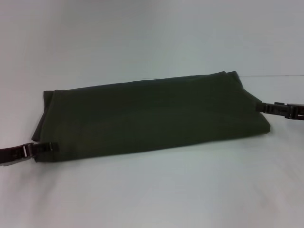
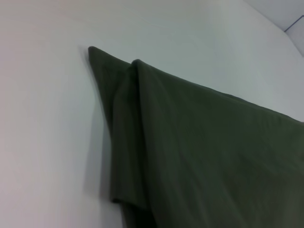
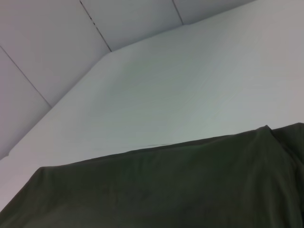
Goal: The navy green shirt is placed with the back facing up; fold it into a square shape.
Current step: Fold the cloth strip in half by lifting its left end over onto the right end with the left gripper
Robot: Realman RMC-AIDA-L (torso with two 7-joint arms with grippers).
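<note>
Working from my left side first, I have the left gripper (image 1: 51, 147) down at the near left corner of the navy green shirt (image 1: 152, 116), its tips meeting the cloth right at the edge. It looks pinched onto that corner, but I cannot tell for certain whether the fingers are closed on fabric or only resting against it. The left wrist view shows no fingers at all, only stacked layers of the shirt (image 2: 199, 156) with a second layer peeking out past the top one at the far corner.

Across the middle, the shirt lies as a long, narrow band on the white table (image 1: 152, 199), plain side up, running from near left to far right. I judge the lengthwise folds done and the crosswise fold, which would bring it to a square, as the step in hand.

On my right, the right gripper (image 1: 262, 107) touches the shirt's right end, low at the edge. Again I cannot say whether it is clamped or just in contact. The right wrist view shows only the shirt's far edge (image 3: 156, 190) against the table.

To do this well, I would confirm that each pincer holds every layer, not only the top one, since the layers are already offset. Then I would lift one end only slightly, carry it over level, and lay edge onto edge before letting go.
</note>
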